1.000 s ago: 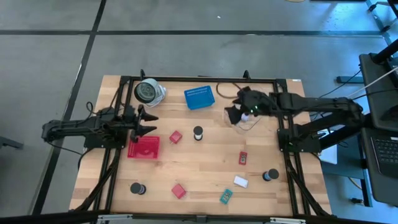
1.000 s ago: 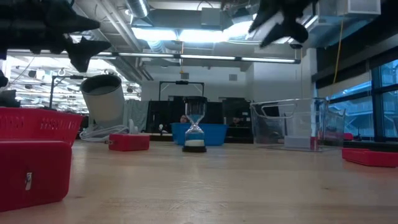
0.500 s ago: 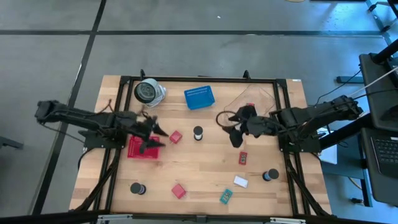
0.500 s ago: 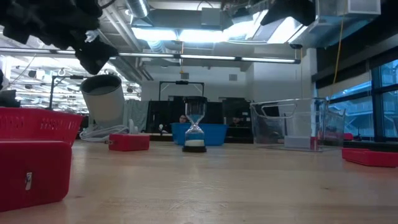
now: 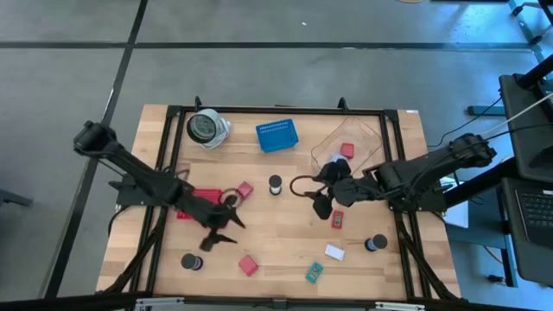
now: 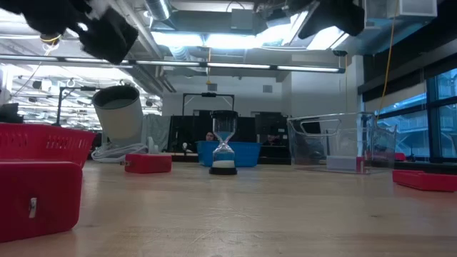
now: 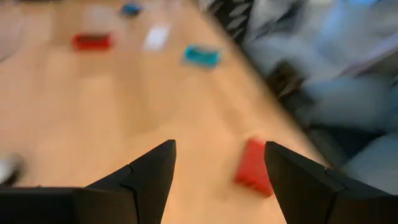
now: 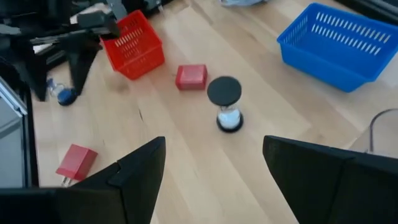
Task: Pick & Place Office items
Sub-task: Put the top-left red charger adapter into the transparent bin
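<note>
I see my left pincer point(image 5: 226, 230) hanging over the wooden counter point(image 5: 285, 225), fingers spread wide and holding nothing, just past the red mesh tray point(image 5: 197, 205). A red cube point(image 5: 249, 264) lies near it toward the counter's front edge, and through the left wrist camera that same cube sits between the open fingers' line of sight. My right pincer point(image 5: 320, 204) hovers near the counter's middle, also wide open and empty, beside the flat red block point(image 5: 338, 219). The hourglass with a black top point(image 5: 275, 184) stands between another red cube point(image 5: 244, 190) and the right pincer. One red piece point(image 5: 347, 150) lies inside the clear plastic tub point(image 5: 330, 138). A white block point(image 5: 334, 252) and a teal block point(image 5: 314, 273) lie close together near the front.
</note>
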Controlling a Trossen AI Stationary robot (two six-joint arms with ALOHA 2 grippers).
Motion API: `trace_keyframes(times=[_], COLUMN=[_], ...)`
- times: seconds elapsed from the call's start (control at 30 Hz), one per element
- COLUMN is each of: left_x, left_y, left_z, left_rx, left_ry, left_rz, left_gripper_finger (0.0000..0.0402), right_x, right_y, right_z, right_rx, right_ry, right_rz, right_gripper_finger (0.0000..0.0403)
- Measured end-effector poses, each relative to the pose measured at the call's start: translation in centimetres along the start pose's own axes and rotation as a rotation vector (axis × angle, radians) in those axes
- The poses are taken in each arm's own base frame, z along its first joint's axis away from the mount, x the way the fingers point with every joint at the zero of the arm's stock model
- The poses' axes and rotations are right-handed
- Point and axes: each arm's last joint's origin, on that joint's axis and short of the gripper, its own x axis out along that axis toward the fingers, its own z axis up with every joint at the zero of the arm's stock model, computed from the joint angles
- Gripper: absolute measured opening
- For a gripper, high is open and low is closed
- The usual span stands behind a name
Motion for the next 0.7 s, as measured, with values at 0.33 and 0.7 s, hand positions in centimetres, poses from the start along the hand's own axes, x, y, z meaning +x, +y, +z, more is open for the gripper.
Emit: trace_keyframes(times=[0.33,0.7], left_x=[1.5,3.9], left_y=[4.2,8.6], left_z=[0.9,-1.7], left_rx=[-0.462,-0.548], left_ry=[0.261,0.373], left_rz=[0.534,0.763], left_gripper_finger=[0.0305,0.0311], right_x=[1.1,1.1], right_y=[0.5,0.5], right_z=[-0.7,-0.7], right_rx=[-0.020,-0.045], right_ry=[0.045,0.047], right_rz=[-0.003,0.001], right_gripper_finger=[0.0272,0.0272])
